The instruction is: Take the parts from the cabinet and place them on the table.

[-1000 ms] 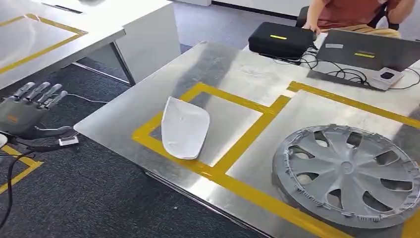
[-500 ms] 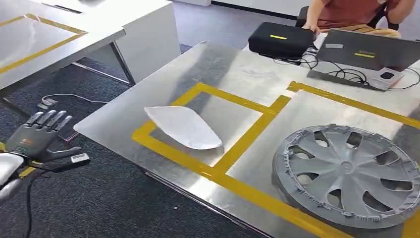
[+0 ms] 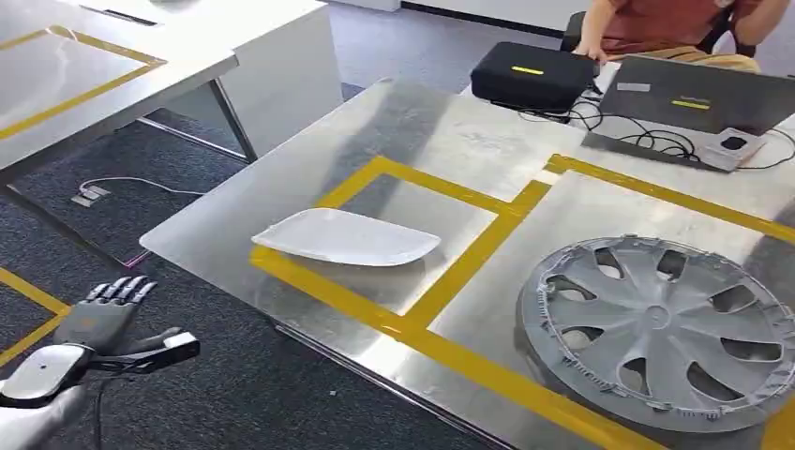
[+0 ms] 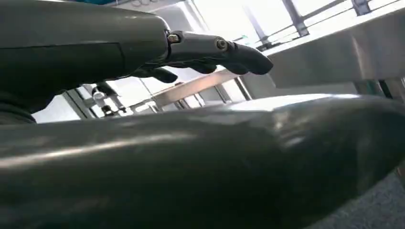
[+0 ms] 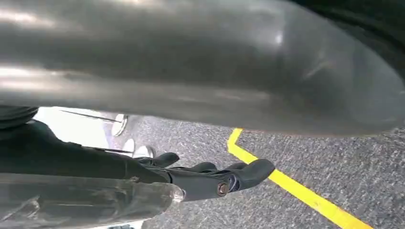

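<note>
Steel table (image 3: 281,202): white part (image 3: 345,237), hubcap (image 3: 661,330), laptop (image 3: 698,98).

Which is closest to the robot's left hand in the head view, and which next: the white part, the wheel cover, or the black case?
From the left hand:
1. White part, in the yellow-taped box at the table's near corner.
2. Wheel cover, on the right side.
3. Black case, at the far edge.

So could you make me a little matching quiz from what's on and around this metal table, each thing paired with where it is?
Things:
1. white part
2. grey wheel cover
3. black case
4. left hand

Places:
A. far table edge, beside the laptop
B. off the table, above the dark carpet
C. inside the left yellow-taped square
D. inside the right yellow-taped area

Pairs: 1-C, 2-D, 3-A, 4-B
</note>
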